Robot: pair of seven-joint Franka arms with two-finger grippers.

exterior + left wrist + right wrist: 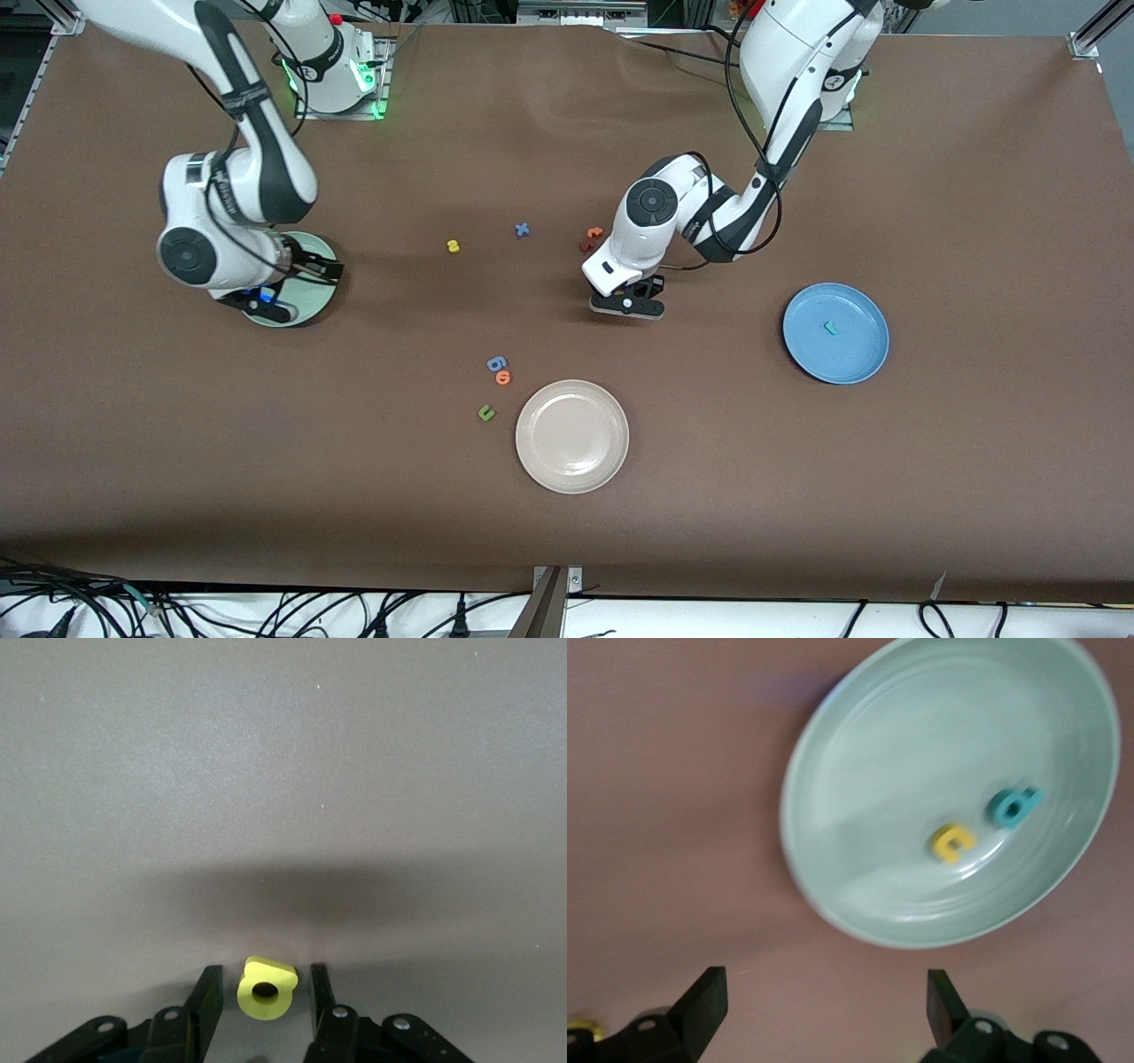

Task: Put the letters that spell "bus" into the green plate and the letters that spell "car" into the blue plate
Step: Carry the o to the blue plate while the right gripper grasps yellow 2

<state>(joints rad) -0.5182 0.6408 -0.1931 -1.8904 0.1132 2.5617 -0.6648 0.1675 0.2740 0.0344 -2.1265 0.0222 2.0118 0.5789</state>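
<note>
A: Front view first: why is the right gripper (297, 285) over the round pale mint-green plate (312, 310)?

B: Probably a drop-off for "bus". The yellow s-shaped letter (454, 246) lies on the brown table (886, 487), well apart, unobstructed. The thin teal letter (830, 328) sits in the round medium-blue plate (873, 341). The left gripper (628, 304) is low near the red-and-orange letter pair (591, 239).

A: Distractors?

B: Blue x (522, 229), blue 6-shaped piece (496, 363), orange o (503, 377), green u (485, 412), beige plate (572, 436).

A: Left wrist view?

B: Jaws narrowed around a small yellow foam letter with a hole (265, 989), gaps either side; no grip yet, I judge.

A: Right wrist view?

B: Jaws wide, empty; yellow u (951, 842) and teal b (1013, 806) lie in the plate.
</note>
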